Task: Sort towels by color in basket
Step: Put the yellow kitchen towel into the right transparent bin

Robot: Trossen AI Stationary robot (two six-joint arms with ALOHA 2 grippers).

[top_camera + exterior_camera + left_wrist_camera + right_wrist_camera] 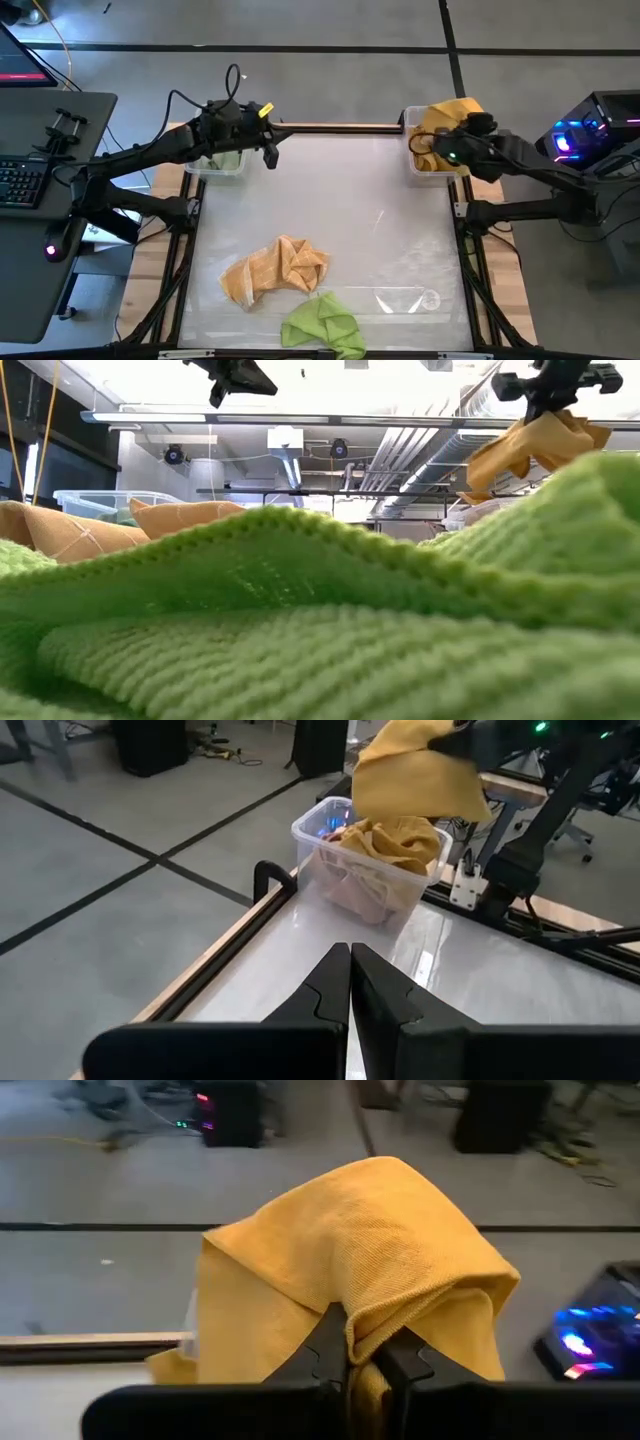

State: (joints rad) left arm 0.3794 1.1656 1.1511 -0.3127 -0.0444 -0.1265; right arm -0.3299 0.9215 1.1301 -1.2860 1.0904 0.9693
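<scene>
Right end effector is pinched on a mustard yellow towel, holding it up over the right bin at the far right corner of the worktop; that bin already has yellow cloth piled in it. Left end effector hangs near the left bin at the far left corner, fingers pressed together and empty (green cloth sits in that bin). Two towels are left on the worktop near the front edge: an orange-tan towel and a lime green towel, touching or just beside each other. Risks: the held towel drapes wide, so if it is released off-centre a fold could hang over the bin rim or slide out onto the worktop. The pile inside is already high, which could push the new one out. The grip is on a small fold only, so it could slip early. Later, the two front towels lie so close that picking one may drag the other.
</scene>
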